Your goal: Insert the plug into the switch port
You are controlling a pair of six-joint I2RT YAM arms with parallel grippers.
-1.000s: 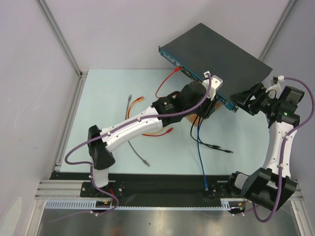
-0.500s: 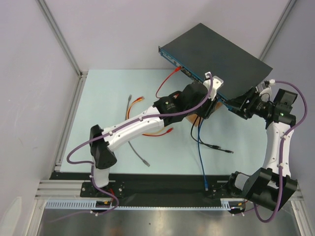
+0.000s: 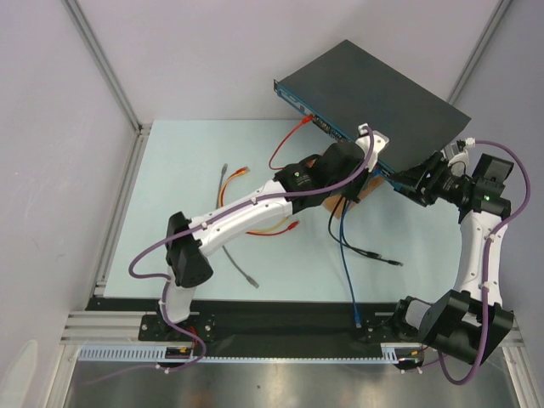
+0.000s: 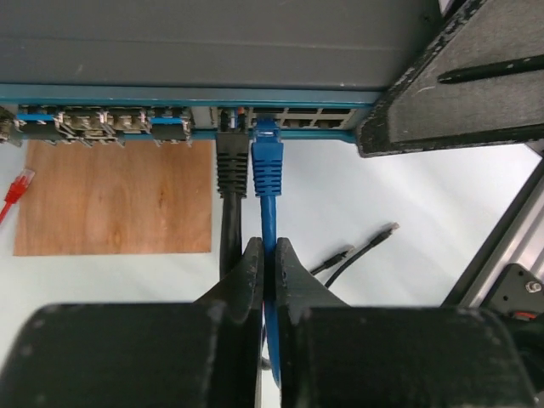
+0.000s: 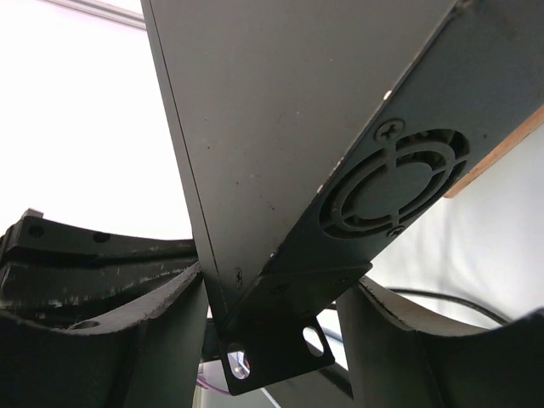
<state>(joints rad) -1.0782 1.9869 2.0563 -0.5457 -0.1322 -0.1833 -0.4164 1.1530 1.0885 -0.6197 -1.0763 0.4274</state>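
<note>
Blue-bodied, the plug [image 4: 267, 157] sits in a socket on the front face of the switch [image 4: 212, 42], touching a black plug [image 4: 230, 161] beside it. Your left gripper [image 4: 266, 265] is pinched narrow on the blue cable [image 4: 269, 217] below the plug. Your right gripper [image 5: 272, 293] clamps the switch's end corner, one finger on each side. A wooden board [image 4: 115, 195] lies beneath the switch's front edge.
</note>
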